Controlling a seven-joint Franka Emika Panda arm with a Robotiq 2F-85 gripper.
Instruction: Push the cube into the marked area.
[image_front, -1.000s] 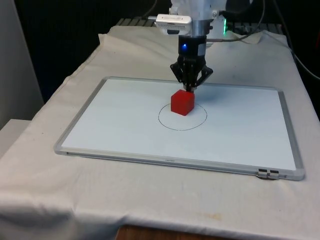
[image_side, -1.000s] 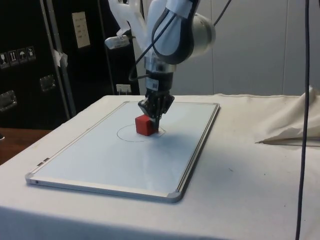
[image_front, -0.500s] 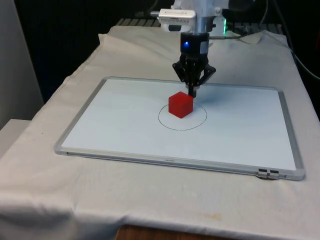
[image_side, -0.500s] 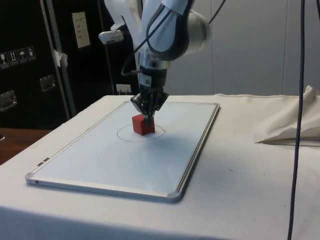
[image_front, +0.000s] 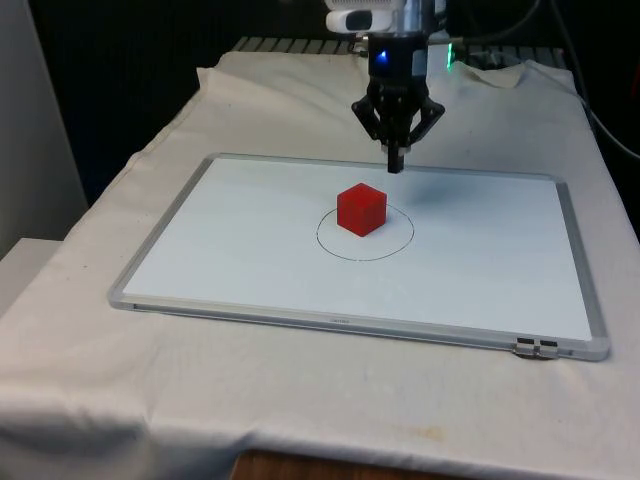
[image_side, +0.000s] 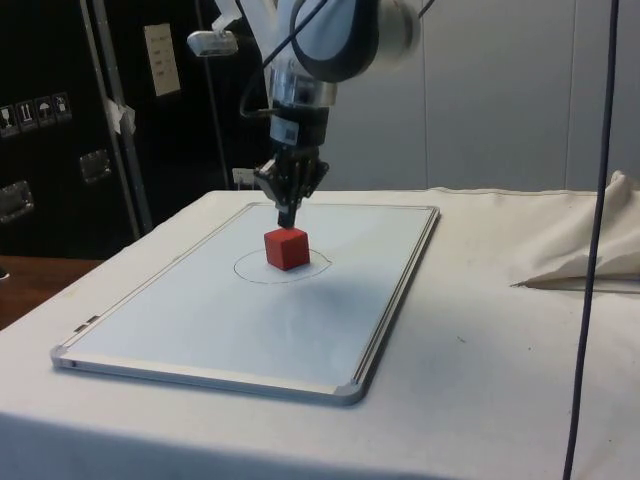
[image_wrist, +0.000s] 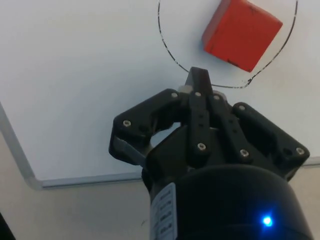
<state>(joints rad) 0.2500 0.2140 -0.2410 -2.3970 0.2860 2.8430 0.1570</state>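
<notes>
A red cube (image_front: 361, 208) (image_side: 287, 247) (image_wrist: 241, 34) sits on the whiteboard (image_front: 250, 230) inside the drawn black circle (image_front: 398, 245) (image_side: 250, 272) (image_wrist: 167, 45), toward its far-left part in the front view. My black gripper (image_front: 395, 165) (image_side: 285, 218) (image_wrist: 199, 79) hangs above the board just beyond the circle's far edge, clear of the cube. Its two fingers are pressed together into one point, holding nothing.
The whiteboard's metal frame (image_front: 350, 322) (image_side: 390, 300) lies flat on the white cloth. Bunched cloth (image_side: 580, 255) rises at the side view's right. Cables (image_front: 610, 125) hang at the front view's far right.
The gripper has moved clear of the cube, risen and drawn back towards the robot and a little to the front view's right. The cube slid slightly into the circle, then stayed.
</notes>
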